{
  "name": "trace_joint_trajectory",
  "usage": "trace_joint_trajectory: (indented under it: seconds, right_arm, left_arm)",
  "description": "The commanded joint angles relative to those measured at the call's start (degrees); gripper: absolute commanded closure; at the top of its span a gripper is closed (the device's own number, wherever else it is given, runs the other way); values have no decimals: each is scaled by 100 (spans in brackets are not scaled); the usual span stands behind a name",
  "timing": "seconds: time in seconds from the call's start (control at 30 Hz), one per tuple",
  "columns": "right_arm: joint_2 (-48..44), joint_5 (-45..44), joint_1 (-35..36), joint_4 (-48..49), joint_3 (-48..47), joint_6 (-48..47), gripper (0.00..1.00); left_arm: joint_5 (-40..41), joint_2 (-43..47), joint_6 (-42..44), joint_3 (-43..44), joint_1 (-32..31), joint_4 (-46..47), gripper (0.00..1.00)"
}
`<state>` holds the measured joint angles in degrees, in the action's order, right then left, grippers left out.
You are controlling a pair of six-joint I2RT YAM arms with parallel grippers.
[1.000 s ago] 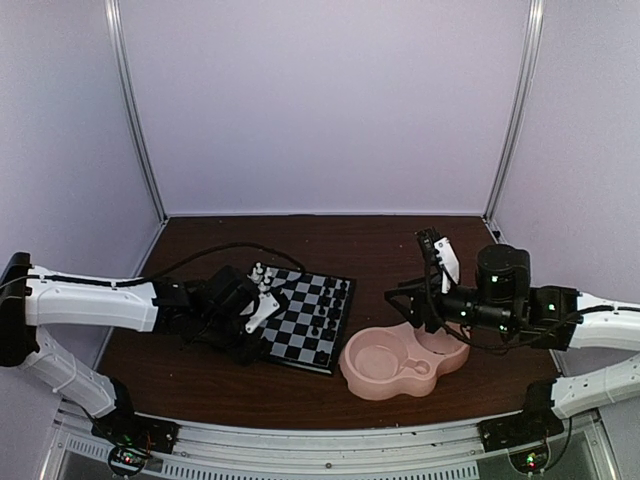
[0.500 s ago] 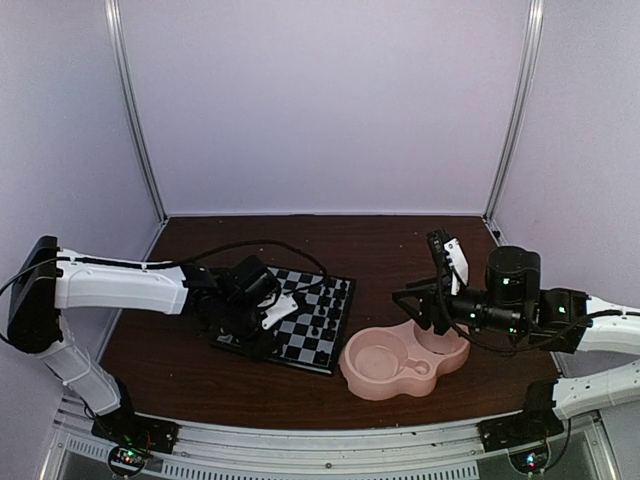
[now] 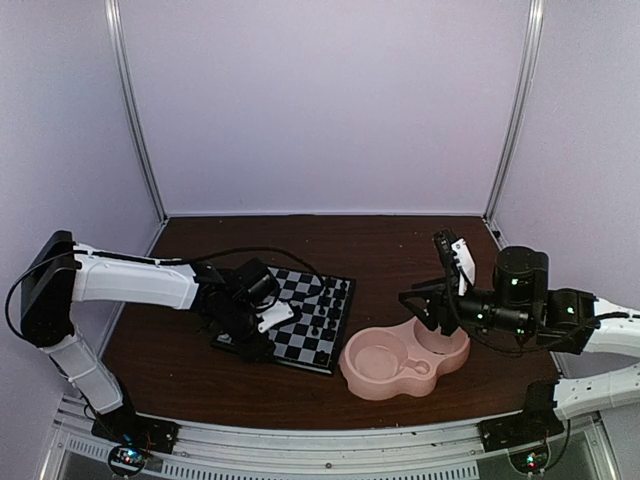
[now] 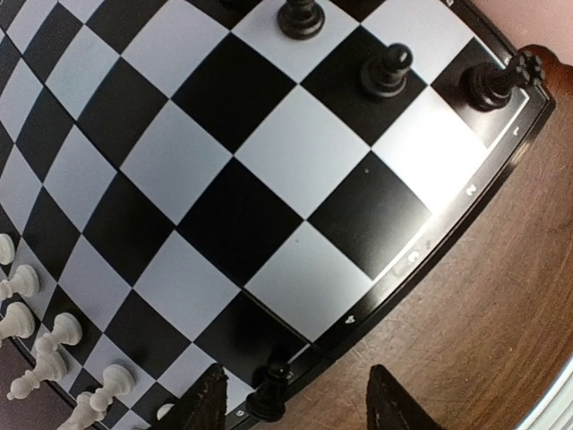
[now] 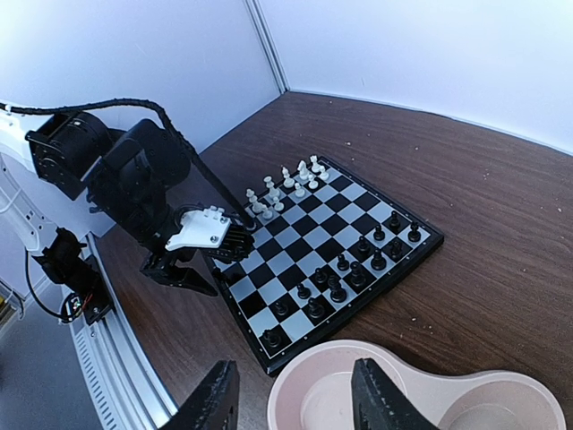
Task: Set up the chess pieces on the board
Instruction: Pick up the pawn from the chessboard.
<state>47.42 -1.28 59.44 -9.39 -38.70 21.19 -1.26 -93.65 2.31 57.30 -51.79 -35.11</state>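
The small square black-and-pale checked chessboard (image 3: pixel 300 345) lies on the dark brown wooden counter (image 3: pixel 370 245), left of a pink plastic double-bowl dish (image 3: pixel 350 378).

The left gripper (image 3: pixel 270 320) hangs low over the board's near left edge, pointing down. Its jaws stand partly apart, and a tiny black plastic pawn (image 4: pixel 271 387) lies on its side in the gap, nearer one jaw than the other. Bare space shows on both sides of it, so nothing is gripped. The pawn sits at the very edge of the board, on or against the thin dark border; which of the two cannot be told.

In the left wrist view three more black chessmen (image 4: pixel 387 72) stand along the far side. A cluster of white plastic chessmen (image 4: pixel 54 333) crowds the opposite edge.

The right gripper (image 3: pixel 425 305) hovers above the far rim of the pink dish, well apart from the board. Its jaws are about half open and hold nothing. Its own camera shows the white set in two rows at the board's far corner. The black set is spread over the squares nearest the dish.
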Motion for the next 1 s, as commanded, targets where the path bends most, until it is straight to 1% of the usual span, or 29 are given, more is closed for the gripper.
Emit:
trace_joint_trajectory:
  seconds: [0.0, 0.1, 0.17, 0.43, 0.67, 0.83, 0.97]
  right_arm:
    - [-222, -120, 35, -134, 51, -10, 54]
    - [-257, -110, 33, -140, 65, -3, 54]
    - [-253, -98, 34, -164, 57, -1, 54]
    - [-327, -102, 33, -274, 33, -9, 54]
    - [-347, -110, 33, -295, 39, -5, 54]
    - [-330, -113, 33, -307, 21, -10, 54]
    - [-321, -101, 35, -299, 20, -7, 54]
  left_arm:
    - [35, -144, 165, 171, 46, -130, 47]
    - [43, -212, 171, 201, 46, -223, 50]
    - [244, -226, 186, 196, 46, -249, 51]
    - [475, -448, 121, 302, 46, -455, 53]
    - [551, -483, 61, 361, 46, -557, 59]
    - [611, -377, 12, 352, 46, -591, 68]
    - [592, -325, -12, 352, 46, -619, 77]
